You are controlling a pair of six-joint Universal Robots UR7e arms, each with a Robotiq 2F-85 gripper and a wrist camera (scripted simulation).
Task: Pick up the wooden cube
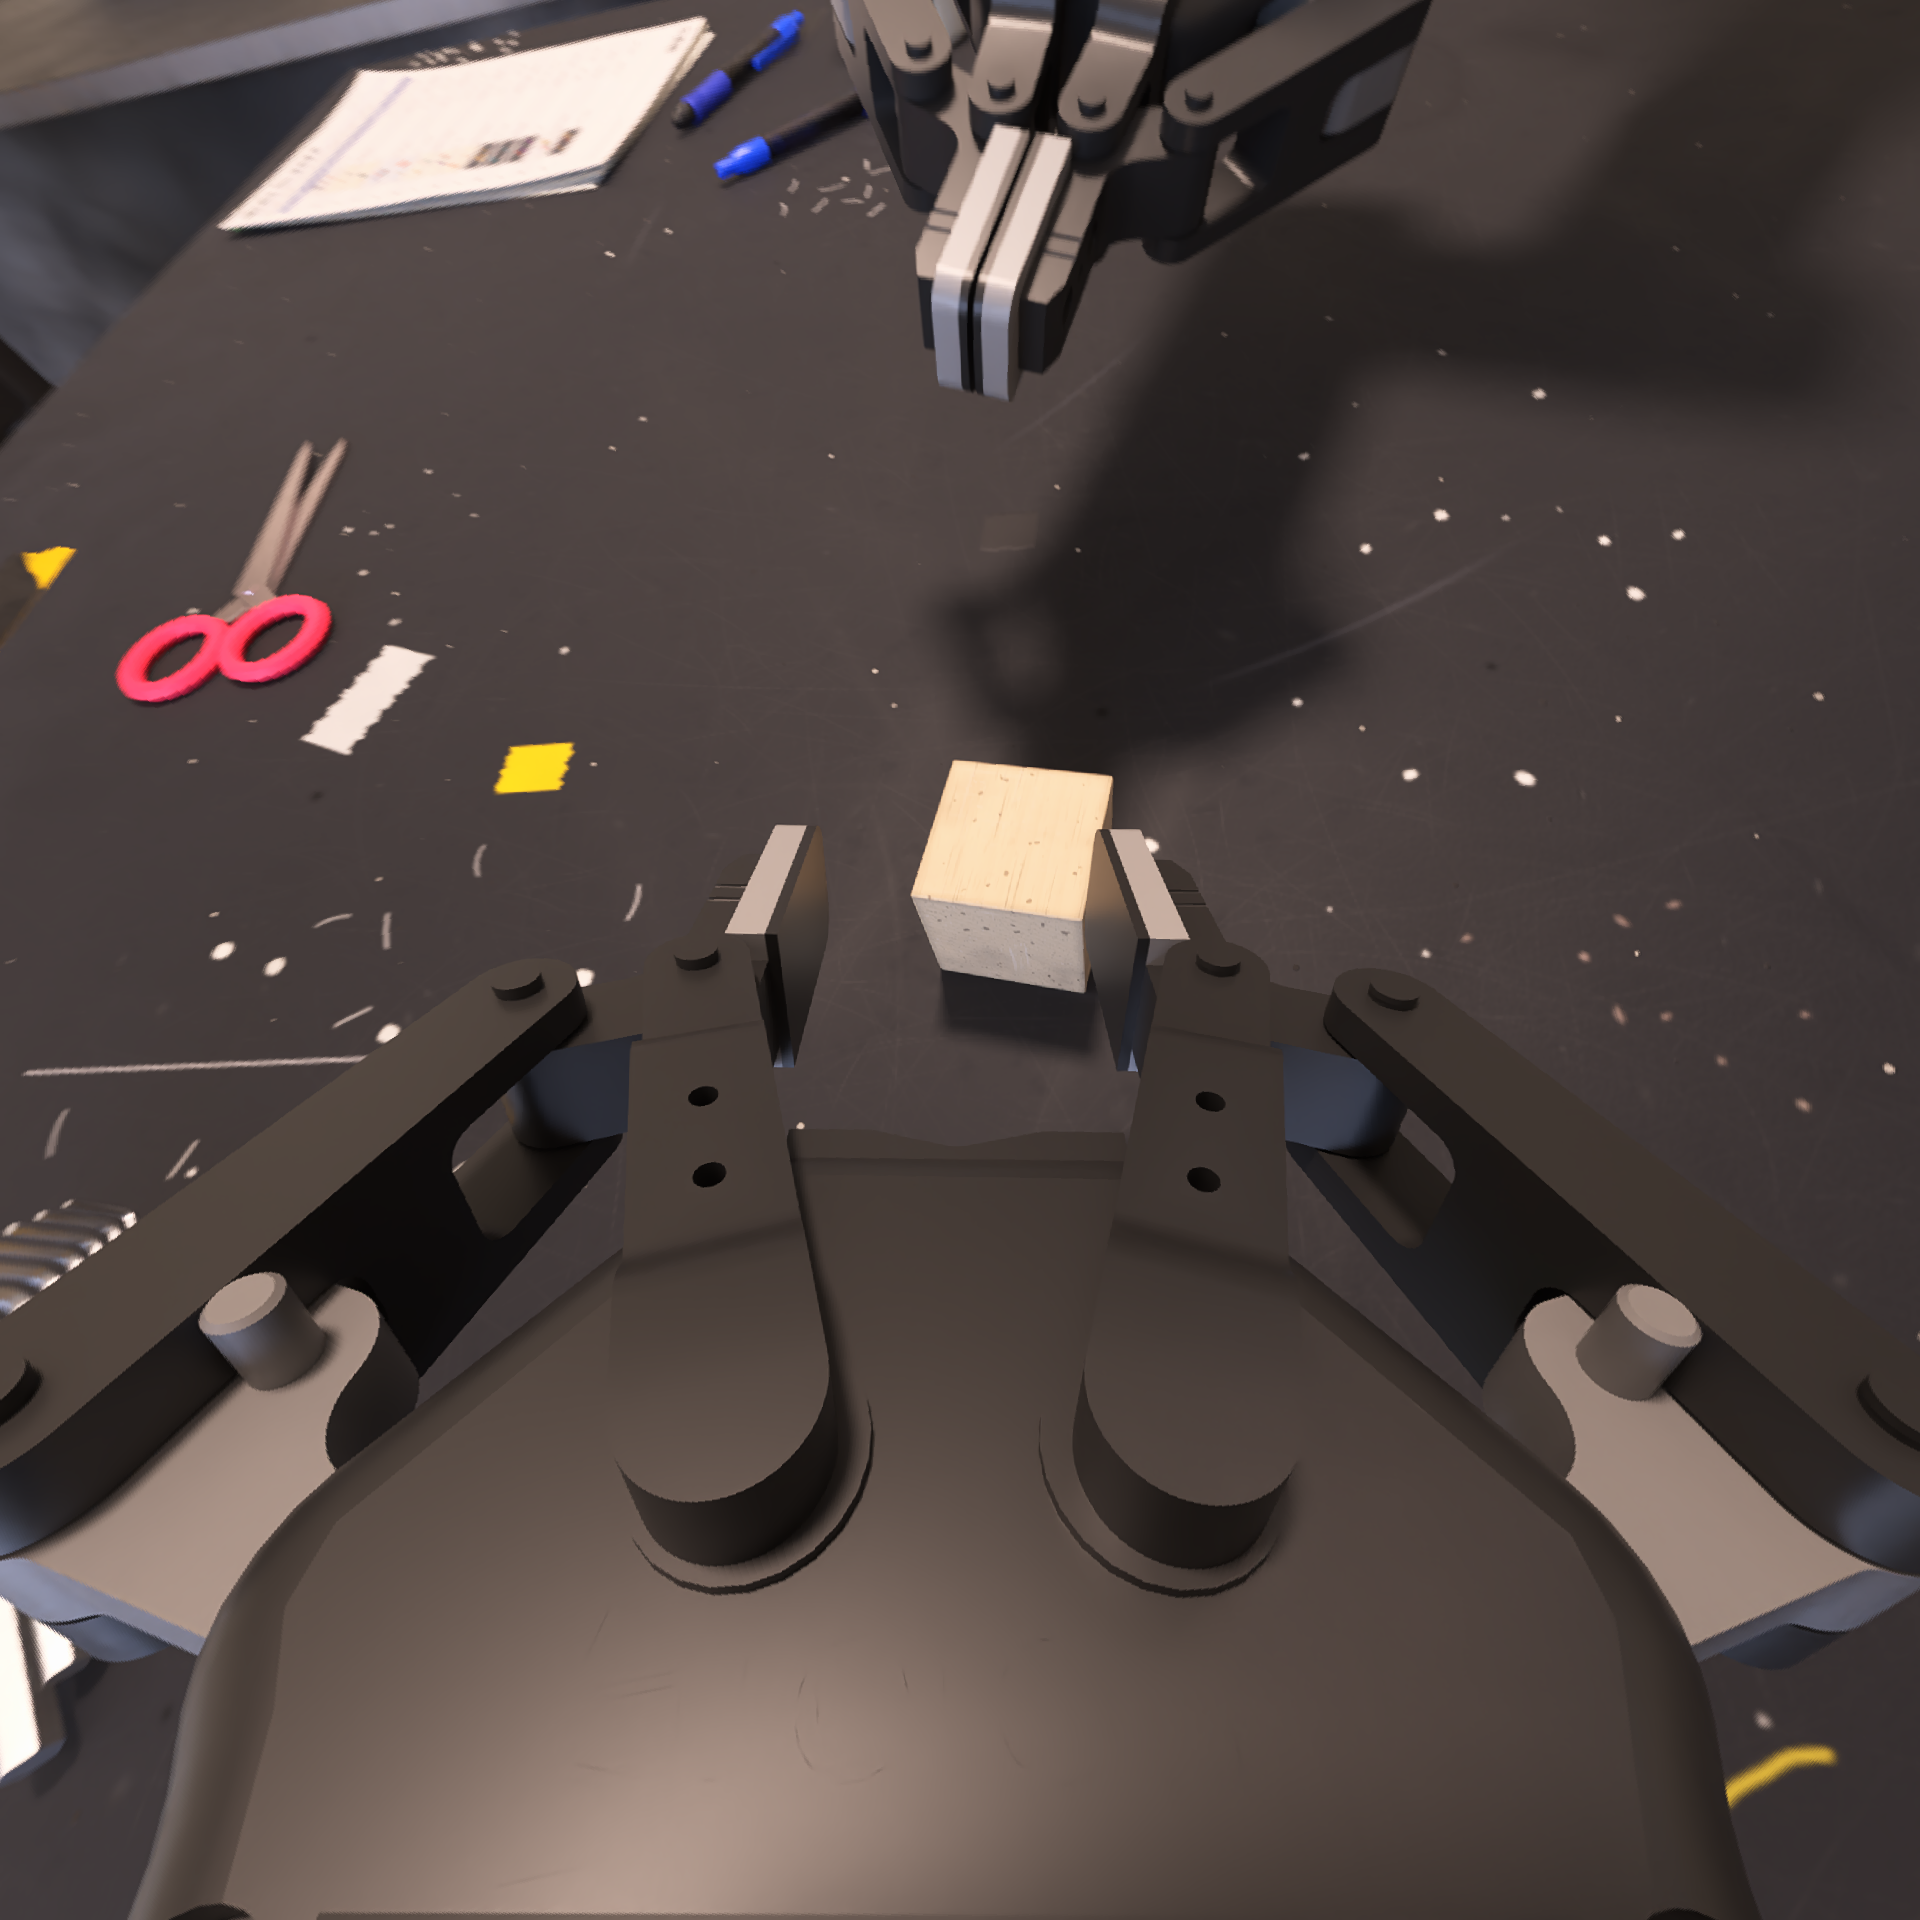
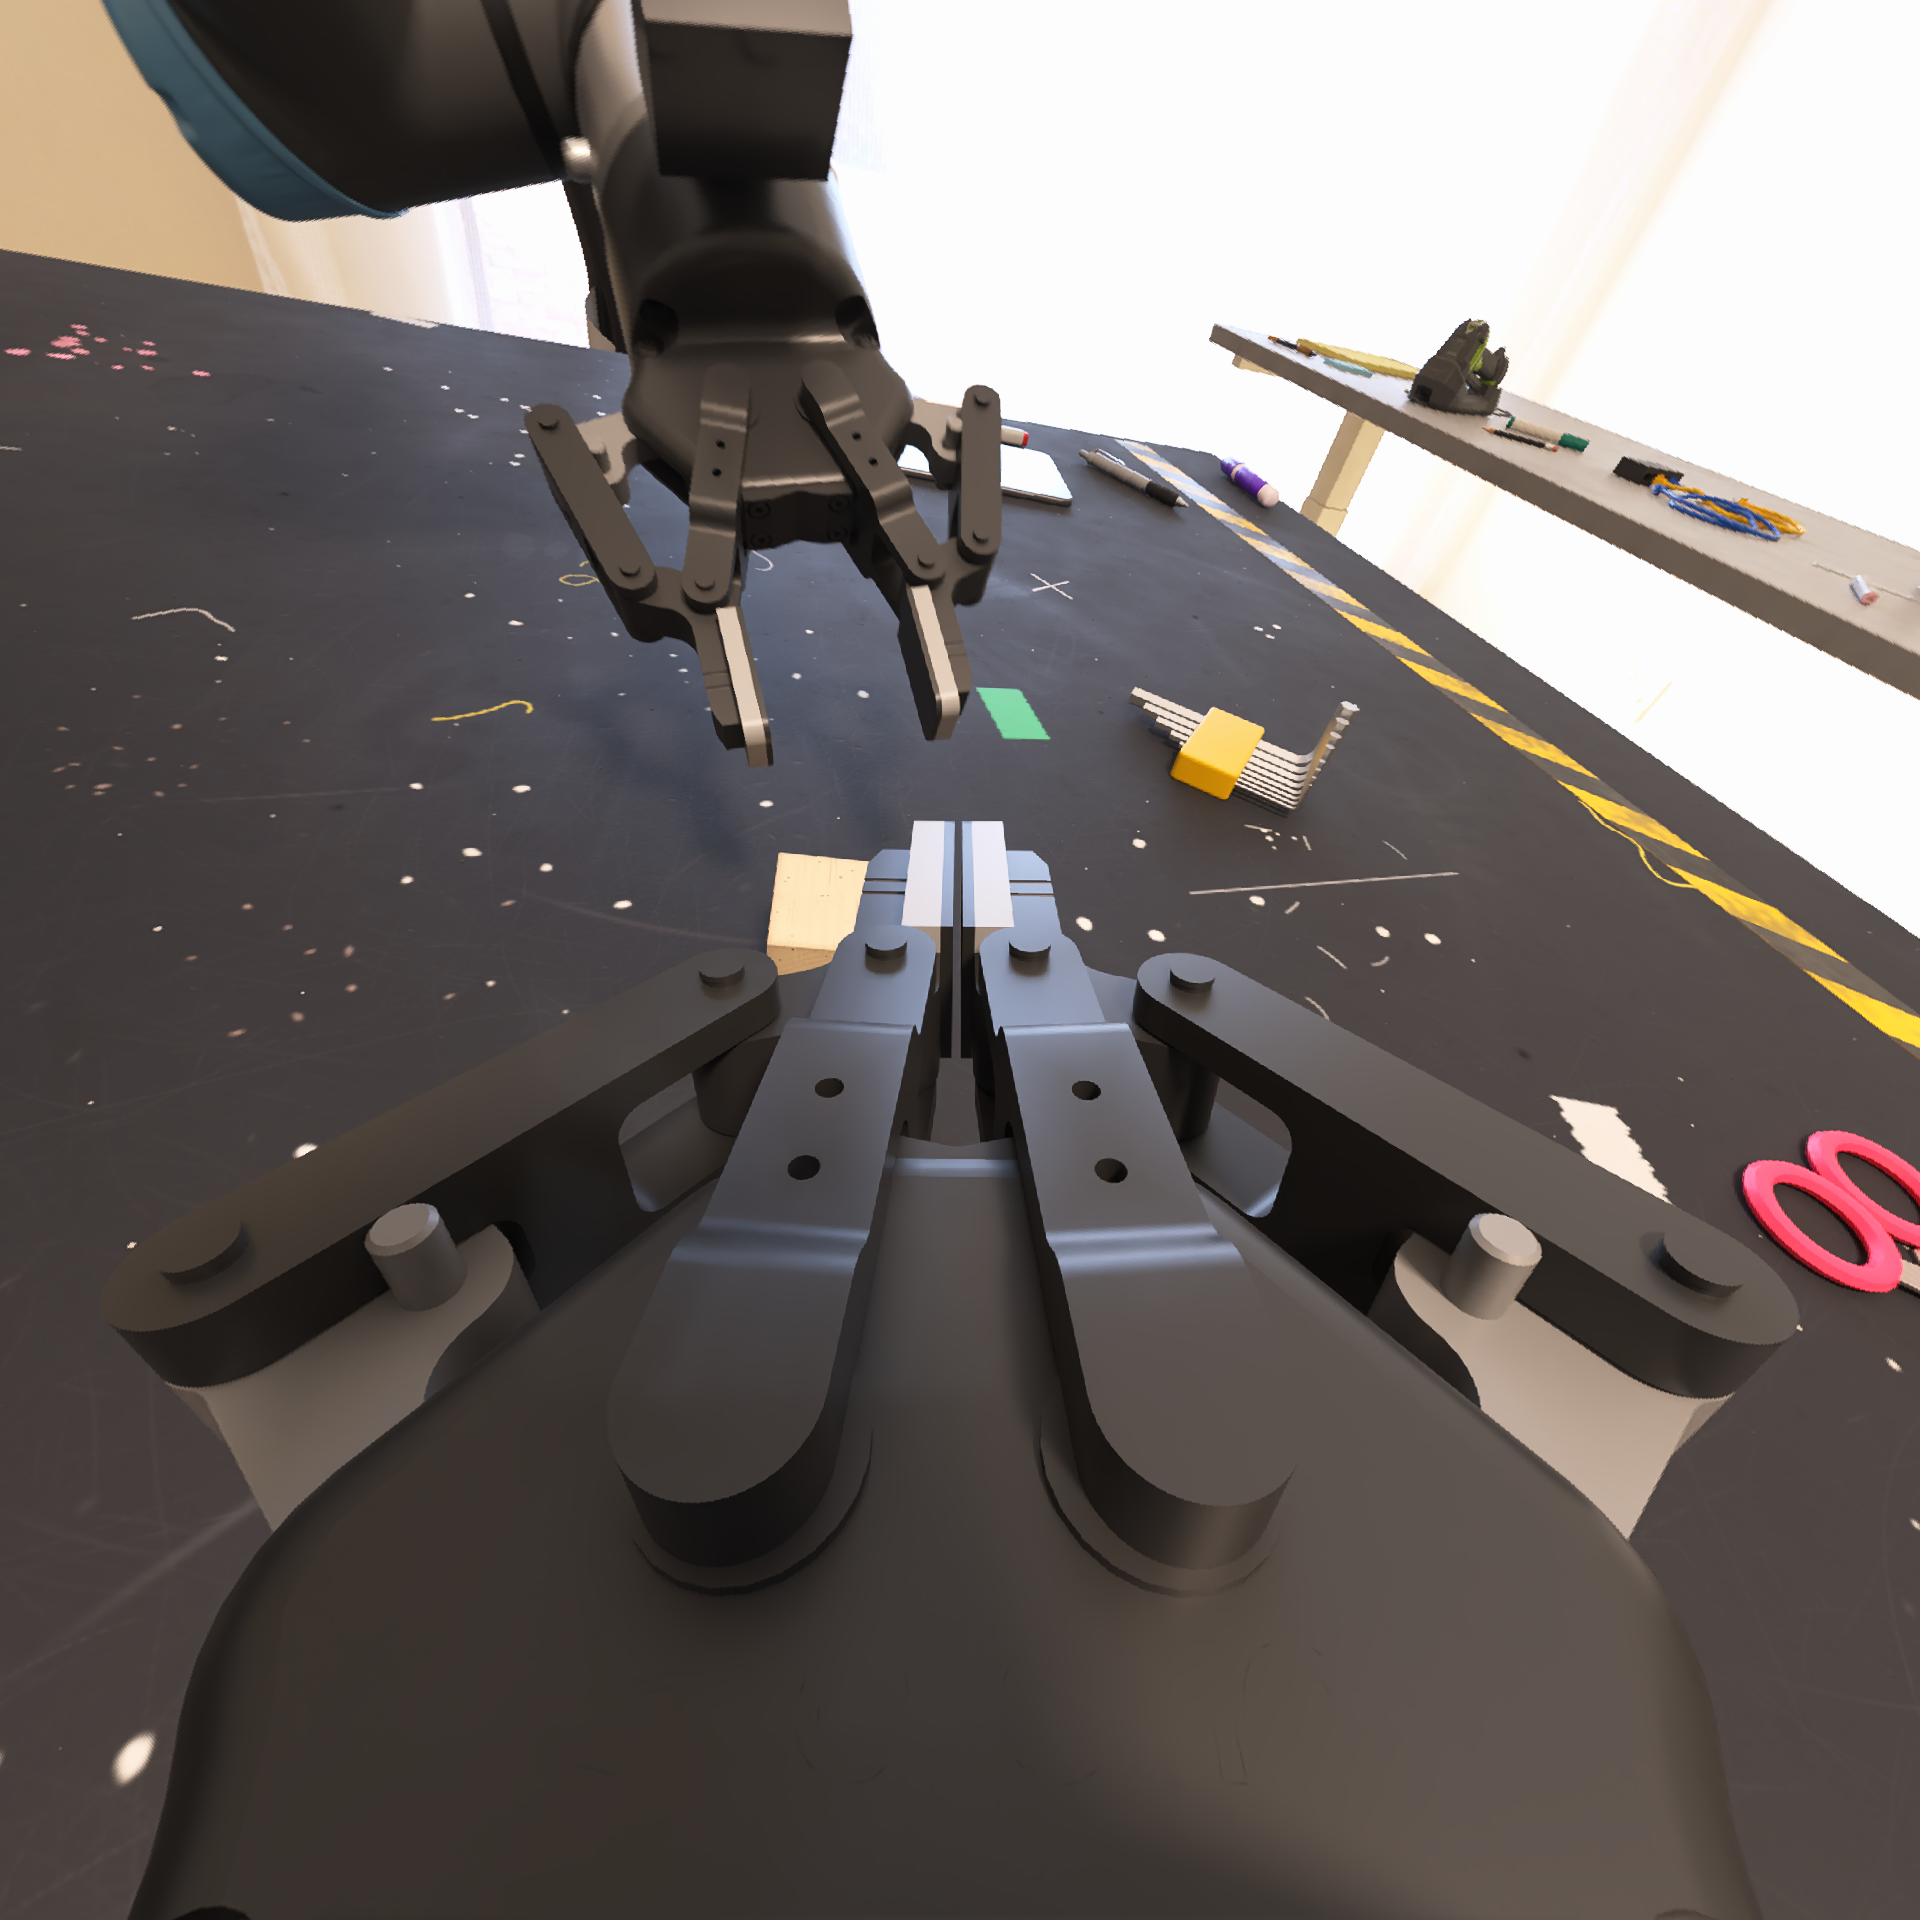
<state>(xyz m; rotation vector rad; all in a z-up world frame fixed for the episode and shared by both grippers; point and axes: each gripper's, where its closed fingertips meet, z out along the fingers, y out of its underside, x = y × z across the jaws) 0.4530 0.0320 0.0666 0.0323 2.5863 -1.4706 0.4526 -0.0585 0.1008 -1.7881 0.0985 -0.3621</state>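
The wooden cube is pale, with a light top face, and rests on the dark table. In the left wrist view it shows between my left gripper's open fingers, close to the right finger and apart from the left one. My right gripper is shut and empty. It hangs farther off in the left wrist view, above the table. In the right wrist view the cube is partly hidden behind the right gripper's finger. The left gripper hovers open above the table there.
Pink-handled scissors, a white strip and a yellow patch lie to the left. A notepad and blue pens lie at the far left. A hex key set, a green patch and the striped table edge show in the right wrist view.
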